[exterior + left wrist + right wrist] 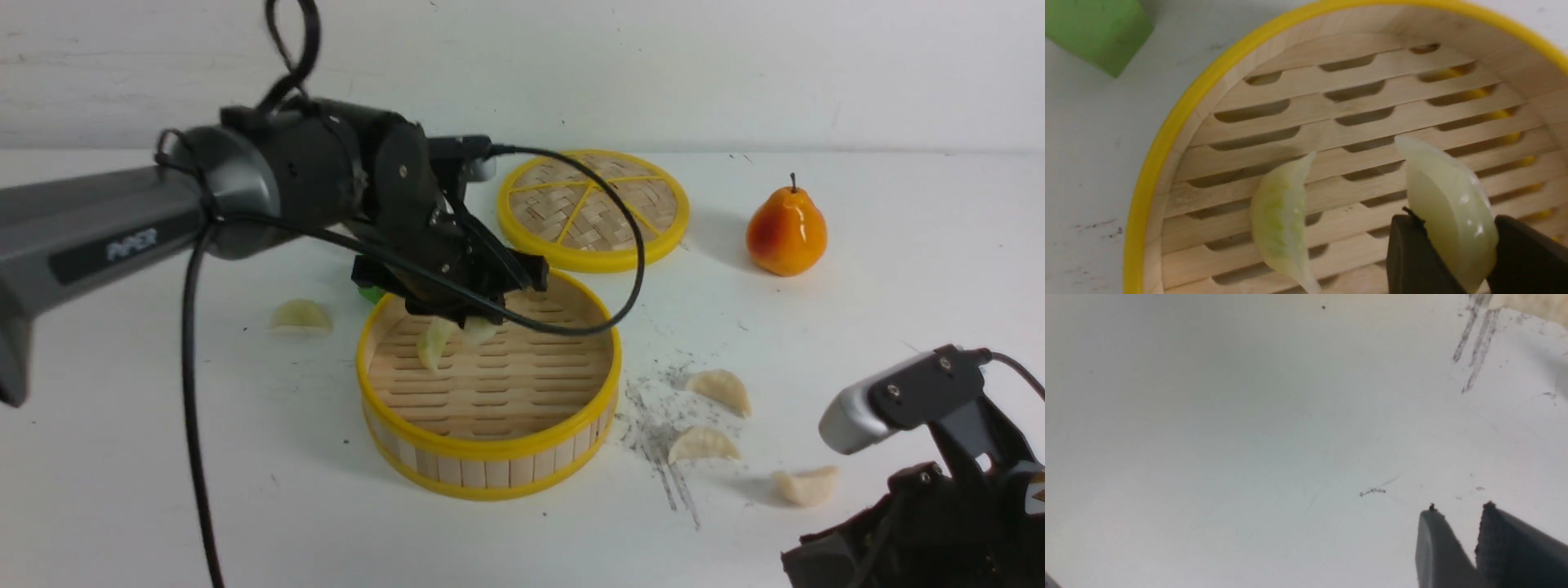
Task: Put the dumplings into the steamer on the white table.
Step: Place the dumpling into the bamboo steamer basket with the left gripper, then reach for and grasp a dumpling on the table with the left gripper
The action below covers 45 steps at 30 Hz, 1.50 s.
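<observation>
Right hand [1459,516]: nearest your lens, low over the bare white surface [898,269], fingers a sliver apart, pinching nothing.
Left hand [1455,218]: you have it above the steamer [490,445], pressed onto a pale green dumpling [1437,183].
Second green dumpling [1282,228]: inside the steamer's rim, on edge; you cannot tell whether it rests on the slats or hangs just above them.
Done so far: by this showing, one piece in at most, with another poised over the floor.
Left to do: a third green dumpling [302,314] lies on the surface to the steamer's left, and three cream dumplings [704,443] lie to its right among the scuffs. All four are well apart from the rim.
Axis, held piece: its long axis runs out along the fingers, free tip aimed down at the slats.
Axis, second piece: level, running front to back.
</observation>
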Tool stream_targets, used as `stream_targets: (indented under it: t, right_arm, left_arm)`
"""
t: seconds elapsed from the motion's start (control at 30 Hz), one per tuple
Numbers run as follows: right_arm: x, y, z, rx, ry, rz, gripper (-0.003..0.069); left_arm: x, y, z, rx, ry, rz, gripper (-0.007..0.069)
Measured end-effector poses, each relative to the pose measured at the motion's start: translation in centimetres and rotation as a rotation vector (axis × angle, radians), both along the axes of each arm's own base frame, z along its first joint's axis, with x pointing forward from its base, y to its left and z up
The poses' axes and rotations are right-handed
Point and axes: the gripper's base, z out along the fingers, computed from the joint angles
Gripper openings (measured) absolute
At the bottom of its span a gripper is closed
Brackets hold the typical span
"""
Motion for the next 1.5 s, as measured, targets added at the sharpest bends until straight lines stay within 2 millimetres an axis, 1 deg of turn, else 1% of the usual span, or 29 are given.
stream_targets:
  t: [0.03, 0.07, 0.1, 0.2, 0.23, 0.3, 0.33, 0.37, 0.4, 0.43, 0.5, 0.53, 0.57, 0.63, 0.73, 0.77, 0.87, 0.97, 1.07, 1.1, 1.17, 1.27, 1.33, 1.5]
  right_arm:
    - [0.0, 0.0, 0.0, 0.000, 0.003, 0.001, 0.0162]
    - [0.0, 0.0, 0.0, -0.001, 0.004, 0.003, 0.0164]
    - [0.0, 0.0, 0.0, -0.001, 0.005, 0.003, 0.0166]
    - [0.0, 0.0, 0.0, -0.002, 0.004, 0.003, 0.0167]
    - [0.0, 0.0, 0.0, -0.003, 0.004, 0.004, 0.0167]
    - [0.0, 0.0, 0.0, -0.003, 0.004, 0.004, 0.0167]
    - [0.0, 0.0, 0.0, -0.003, 0.004, 0.004, 0.0167]
    - [0.0, 0.0, 0.0, -0.003, 0.004, 0.004, 0.0167]
    - [-0.1, 0.0, 0.0, -0.003, 0.005, 0.004, 0.0168]
    - [-0.1, 0.0, 0.0, -0.003, 0.005, 0.004, 0.0169]
    - [-0.1, 0.0, 0.0, -0.003, 0.005, 0.005, 0.0172]
    - [-0.1, 0.0, 0.0, -0.003, 0.007, 0.005, 0.0174]
    - [-0.1, 0.0, 0.0, -0.004, 0.008, 0.006, 0.0177]
    - [-0.1, 0.0, -0.1, -0.004, 0.009, 0.007, 0.0179]
    - [-0.1, 0.0, -0.1, -0.004, 0.012, 0.008, 0.0183]
    - [-0.1, 0.0, -0.1, -0.005, 0.014, 0.010, 0.0185]
    - [-0.1, 0.0, -0.1, -0.005, 0.015, 0.010, 0.0189]
    - [-0.1, 0.0, -0.1, -0.004, 0.009, 0.007, 0.0195]
    - [0.0, 0.0, 0.0, -0.003, 0.005, 0.004, 0.0199]
    - [0.0, 0.0, 0.0, -0.003, 0.003, 0.003, 0.0201]
    - [0.0, 0.0, 0.0, -0.002, 0.002, 0.002, 0.0203]
    - [0.0, 0.0, 0.0, -0.001, 0.000, 0.000, 0.0207]
    - [0.0, 0.0, 0.0, -0.001, -0.001, 0.000, 0.0209]
    - [0.0, 0.0, 0.0, -0.001, -0.003, -0.001, 0.0211]
  left_arm:
    - [0.6, -0.2, -1.5, 0.020, 0.024, 0.001, 0.0227]
    - [0.9, -0.3, -2.0, 0.026, 0.031, 0.001, 0.0227]
    - [1.3, -0.4, -2.9, 0.039, 0.048, -0.002, 0.0227]
    - [1.7, -0.5, -3.2, 0.052, 0.056, -0.015, 0.0232]
    - [1.8, -0.6, -2.9, 0.053, 0.057, -0.018, 0.0247]
    - [1.9, -0.7, -2.2, 0.052, 0.065, -0.018, 0.0305]
    - [1.9, -0.7, -2.2, 0.052, 0.065, -0.018, 0.0305]
    - [2.1, -0.8, -1.4, 0.051, 0.066, -0.018, 0.0358]
    - [2.2, -0.8, -0.7, 0.052, 0.071, -0.017, 0.0382]
    - [2.2, -0.8, -0.7, 0.056, 0.076, -0.018, 0.0386]
    - [2.6, -0.8, 1.3, 0.080, 0.052, -0.025, 0.0417]
    - [2.7, -0.7, 1.8, 0.090, 0.042, -0.026, 0.0419]
    - [3.1, -0.4, 3.0, 0.114, 0.013, -0.017, 0.0421]
    - [3.7, 0.6, 4.4, 0.132, -0.024, 0.029, 0.0423]
    - [4.6, 2.4, 5.0, 0.145, -0.049, 0.105, 0.0424]
    - [5.3, 4.1, 4.9, 0.146, -0.043, 0.167, 0.0424]
    - [6.8, 8.0, 3.7, 0.151, -0.001, 0.276, 0.0424]
    - [8.0, 11.6, 1.8, 0.113, 0.068, 0.392, 0.0424]
    - [8.8, 13.9, 0.1, 0.070, 0.121, 0.484, 0.0423]
    - [9.0, 14.4, -0.9, 0.052, 0.154, 0.527, 0.0423]
    - [9.0, 14.9, -2.3, 0.019, 0.218, 0.611, 0.0423]
    - [9.1, 14.9, -3.9, -0.032, 0.284, 0.741, 0.0423]
    - [9.3, 14.8, -4.2, -0.065, 0.285, 0.789, 0.0423]
    - [9.9, 14.7, -5.0, -0.108, 0.256, 0.825, 0.0423]
